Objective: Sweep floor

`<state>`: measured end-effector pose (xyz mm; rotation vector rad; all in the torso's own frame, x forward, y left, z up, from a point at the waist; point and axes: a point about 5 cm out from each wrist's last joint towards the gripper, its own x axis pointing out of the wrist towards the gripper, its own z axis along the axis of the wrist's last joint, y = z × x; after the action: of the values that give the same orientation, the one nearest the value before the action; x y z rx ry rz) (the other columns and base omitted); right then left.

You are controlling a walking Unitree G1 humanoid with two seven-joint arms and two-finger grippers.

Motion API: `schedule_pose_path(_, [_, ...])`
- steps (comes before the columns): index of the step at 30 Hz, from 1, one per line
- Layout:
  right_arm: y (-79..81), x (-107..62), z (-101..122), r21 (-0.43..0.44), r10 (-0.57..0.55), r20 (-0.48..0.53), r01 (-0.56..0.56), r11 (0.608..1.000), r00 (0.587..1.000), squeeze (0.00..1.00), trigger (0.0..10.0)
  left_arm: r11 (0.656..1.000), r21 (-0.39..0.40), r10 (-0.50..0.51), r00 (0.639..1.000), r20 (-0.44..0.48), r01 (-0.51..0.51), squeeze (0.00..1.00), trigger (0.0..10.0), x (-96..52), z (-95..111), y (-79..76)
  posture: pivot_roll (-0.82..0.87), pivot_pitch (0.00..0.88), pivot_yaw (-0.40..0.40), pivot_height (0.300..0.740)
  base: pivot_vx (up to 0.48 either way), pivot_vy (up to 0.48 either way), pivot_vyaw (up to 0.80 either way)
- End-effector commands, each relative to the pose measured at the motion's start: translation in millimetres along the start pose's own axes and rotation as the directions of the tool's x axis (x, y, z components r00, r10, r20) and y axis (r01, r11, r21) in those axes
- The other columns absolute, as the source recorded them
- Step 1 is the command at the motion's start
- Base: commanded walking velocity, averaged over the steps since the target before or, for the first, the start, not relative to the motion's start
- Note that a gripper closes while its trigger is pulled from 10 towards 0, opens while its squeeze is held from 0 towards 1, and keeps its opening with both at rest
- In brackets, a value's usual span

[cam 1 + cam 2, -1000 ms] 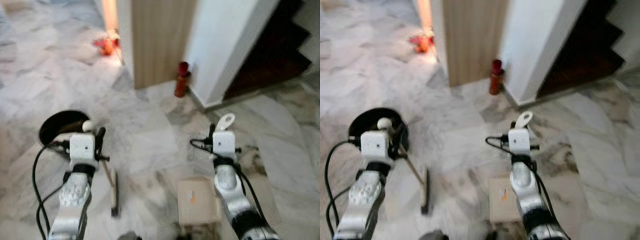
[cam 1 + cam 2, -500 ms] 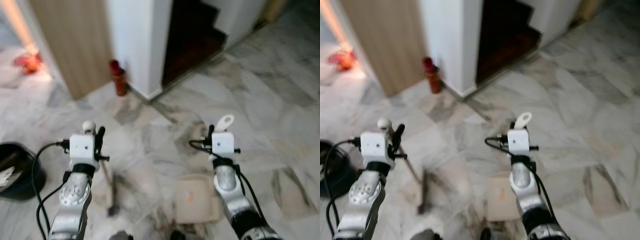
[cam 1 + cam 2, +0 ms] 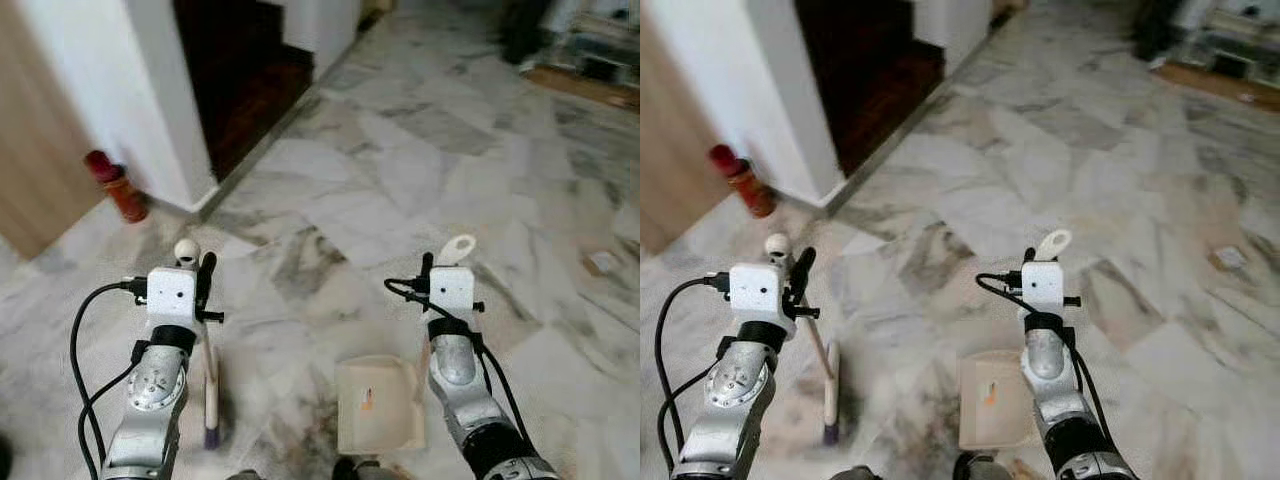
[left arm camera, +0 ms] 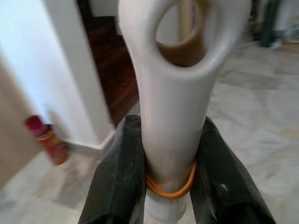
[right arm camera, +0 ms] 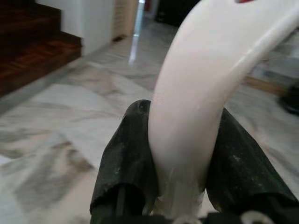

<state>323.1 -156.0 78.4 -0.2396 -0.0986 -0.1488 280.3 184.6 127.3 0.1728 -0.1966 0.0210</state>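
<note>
White broom handle point(image 4: 175, 116) clamped in left gripper point(image 4: 175, 186) jaws; dustpan point(image 3: 378, 405) in right gripper point(image 5: 184, 186).

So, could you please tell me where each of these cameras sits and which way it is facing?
Left eye view: on the head, looking forward and down at the marble floor; both silver arms show, with broom and dustpan.
Right eye view: the same scene, shifted slightly.
Left wrist view: along the left gripper, shut on the broom handle; it shares the red bottle with the eye views.
Right wrist view: along the right gripper, shut on the dustpan handle.
</note>
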Motion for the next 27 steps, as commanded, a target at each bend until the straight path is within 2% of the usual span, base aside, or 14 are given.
schedule_pose_path(1, [1.2, 1.5, 4.3, -0.006, 0.006, 0.026, -0.006, 1.000, 1.000, 0.00, 10.0, 1.000, 0.007, -0.002, 1.000, 0.023, 0.002, 0.00, 10.0, 0.4, 4.1, 1.4, 0.16, 0.175, -0.005, 0.740, 0.000, -0.285, -0.80])
schedule_pose_path(23, [-7.8, 0.2, 6.9, -0.008, -0.016, 0.056, 0.016, 1.000, 0.998, 0.00, 10.0, 0.999, -0.018, -0.037, 0.999, 0.002, 0.037, 0.00, 10.0, 3.7, -1.6, 1.0, 0.12, 0.124, 0.012, 0.740, 0.000, 0.000, -0.80])
schedule_pose_path(27, [-8.5, -1.1, 8.6, -0.009, -0.018, 0.073, 0.018, 1.000, 0.997, 0.00, 10.0, 0.998, -0.028, -0.049, 0.999, 0.001, 0.049, 0.00, 10.0, 4.7, -2.1, -1.6, 0.12, 0.115, 0.017, 0.740, 0.000, 0.000, -0.12])
